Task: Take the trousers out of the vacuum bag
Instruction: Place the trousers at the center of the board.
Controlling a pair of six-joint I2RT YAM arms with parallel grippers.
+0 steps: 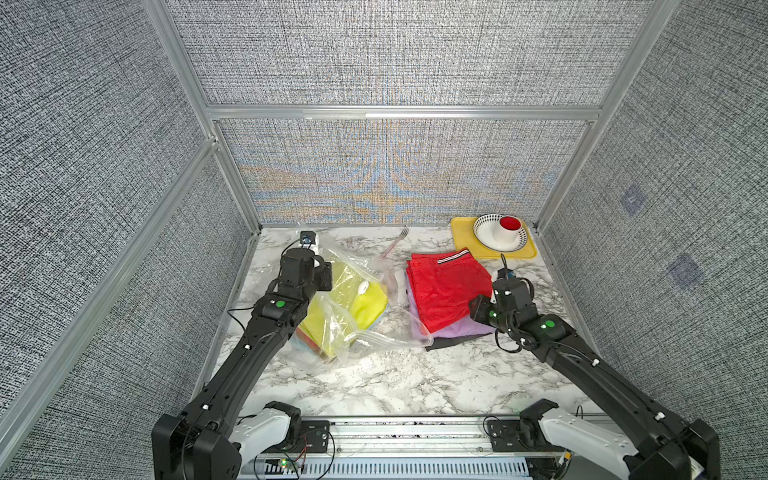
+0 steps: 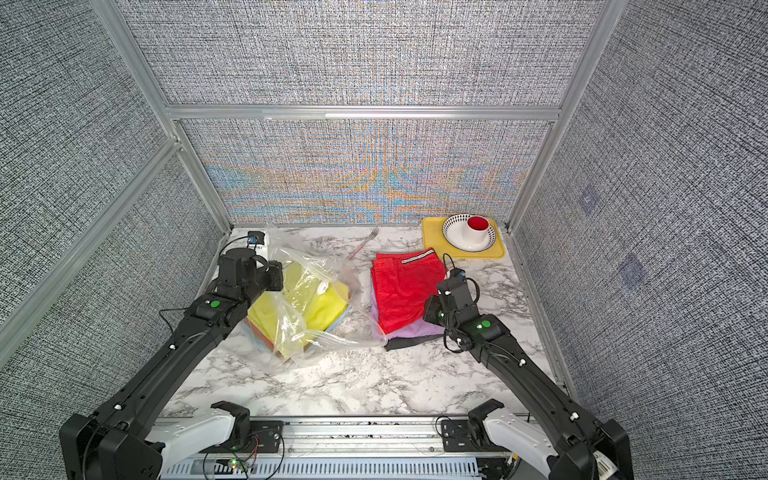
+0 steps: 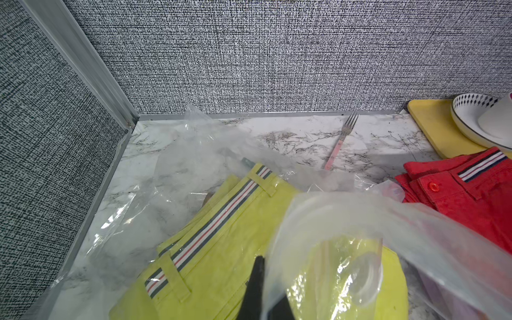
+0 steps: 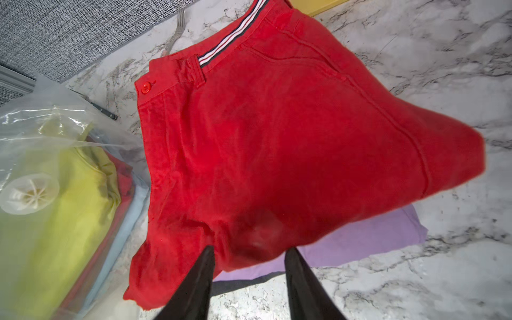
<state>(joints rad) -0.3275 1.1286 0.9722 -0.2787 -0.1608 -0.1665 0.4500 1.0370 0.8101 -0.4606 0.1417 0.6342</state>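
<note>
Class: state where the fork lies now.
In a top view the fork lies by the back wall, between the vacuum bag and the yellow tray.

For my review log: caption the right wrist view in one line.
Open right gripper at the red trousers stacked on lilac trousers, vacuum bag beside.

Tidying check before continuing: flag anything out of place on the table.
A pink-handled fork lies by the back wall, handle reaching the vacuum bag, away from the bowl on the yellow tray: stray among clothes.
</note>
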